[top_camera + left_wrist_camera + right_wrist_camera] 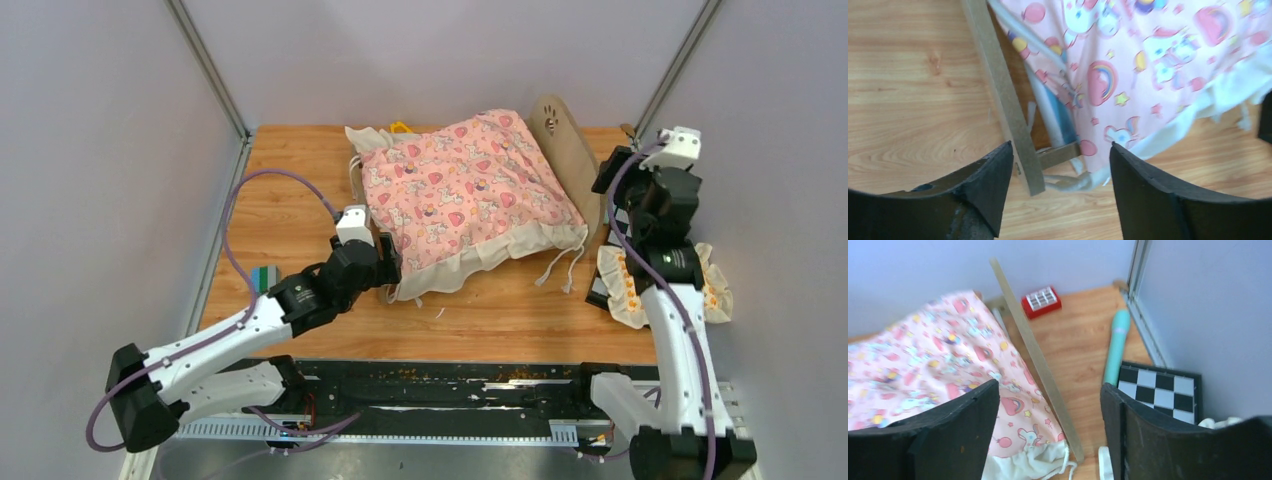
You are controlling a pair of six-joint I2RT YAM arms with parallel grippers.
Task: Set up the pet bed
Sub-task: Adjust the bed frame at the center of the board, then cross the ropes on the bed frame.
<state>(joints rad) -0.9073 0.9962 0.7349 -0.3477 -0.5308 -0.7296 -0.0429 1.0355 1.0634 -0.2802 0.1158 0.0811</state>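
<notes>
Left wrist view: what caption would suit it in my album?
Open left gripper poised at the corner of a light-wood bed frame under a pink unicorn-print quilt.

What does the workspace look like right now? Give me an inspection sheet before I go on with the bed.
Surface: wooden table, no spills seen.
Job's things: bed at centre; quilt spread over it, rumpled; headboard standing at its right end.
Clutter: pillow by the right arm; checkerboard, teal tube and red block near the right wall; small striped card by the left arm.
Grippers: left gripper open at the bed's near-left corner; right gripper open by the headboard, holding nothing.
Cables: purple cable looping over the table from the left arm; another along the right arm.
Surroundings: plain walls, metal corner posts.
</notes>
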